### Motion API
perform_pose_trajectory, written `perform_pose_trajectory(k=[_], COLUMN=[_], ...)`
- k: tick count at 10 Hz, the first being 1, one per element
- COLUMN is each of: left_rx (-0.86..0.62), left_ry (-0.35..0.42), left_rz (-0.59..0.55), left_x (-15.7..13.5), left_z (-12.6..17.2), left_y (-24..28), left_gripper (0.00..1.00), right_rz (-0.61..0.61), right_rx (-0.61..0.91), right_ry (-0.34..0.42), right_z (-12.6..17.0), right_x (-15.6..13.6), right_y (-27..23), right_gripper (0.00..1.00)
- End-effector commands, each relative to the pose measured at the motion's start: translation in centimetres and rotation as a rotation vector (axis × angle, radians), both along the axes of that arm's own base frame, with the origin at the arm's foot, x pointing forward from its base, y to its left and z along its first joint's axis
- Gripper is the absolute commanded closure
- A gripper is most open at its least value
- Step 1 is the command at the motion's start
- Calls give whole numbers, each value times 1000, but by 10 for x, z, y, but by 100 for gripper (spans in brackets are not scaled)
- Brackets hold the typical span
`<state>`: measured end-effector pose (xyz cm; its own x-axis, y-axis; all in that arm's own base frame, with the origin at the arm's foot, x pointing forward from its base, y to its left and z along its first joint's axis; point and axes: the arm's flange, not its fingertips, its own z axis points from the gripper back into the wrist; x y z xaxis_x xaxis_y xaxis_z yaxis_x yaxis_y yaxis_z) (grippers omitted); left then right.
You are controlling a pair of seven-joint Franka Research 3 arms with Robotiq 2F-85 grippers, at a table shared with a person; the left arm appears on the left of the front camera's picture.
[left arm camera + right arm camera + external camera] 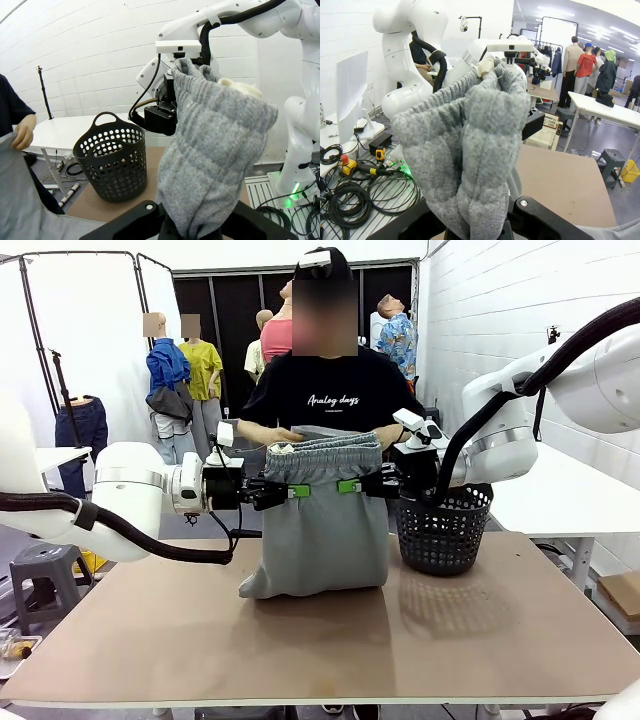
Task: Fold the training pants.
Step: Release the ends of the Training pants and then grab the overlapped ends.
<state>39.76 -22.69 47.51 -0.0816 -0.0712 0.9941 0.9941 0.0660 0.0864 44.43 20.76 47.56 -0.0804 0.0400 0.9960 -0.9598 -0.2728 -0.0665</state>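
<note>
The light grey training pants [318, 525] hang upright over the table, waistband on top and the lower end resting on the tabletop. My left gripper [296, 491] is shut on the pants' left side just below the waistband. My right gripper [349, 486] is shut on the right side at the same height. In the left wrist view the bunched grey pants [212, 150] rise from between my fingers; in the right wrist view the gathered pants [470, 150] do the same. The person's hands [285, 437] hold another part of the pants behind the waistband.
A black mesh basket [443, 530] stands on the table right of the pants, close under my right arm; the same basket [111, 162] appears in the left wrist view. The brown table [320, 640] has free room in front. A white table stands at the right.
</note>
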Motion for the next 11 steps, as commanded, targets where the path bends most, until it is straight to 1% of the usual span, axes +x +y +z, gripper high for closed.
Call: perform_pose_trajectory(k=[1, 11], left_rx=[-2, -2], left_ry=[-3, -3], left_rz=[2, 2], left_x=[0, 0], left_z=[2, 2], left_y=[0, 0], left_gripper=[100, 100], right_rz=[9, 9], right_rx=[14, 14], right_ry=[-7, -7], right_z=[0, 0], right_x=[-3, -3], right_y=[-2, -2], right_gripper=[100, 100])
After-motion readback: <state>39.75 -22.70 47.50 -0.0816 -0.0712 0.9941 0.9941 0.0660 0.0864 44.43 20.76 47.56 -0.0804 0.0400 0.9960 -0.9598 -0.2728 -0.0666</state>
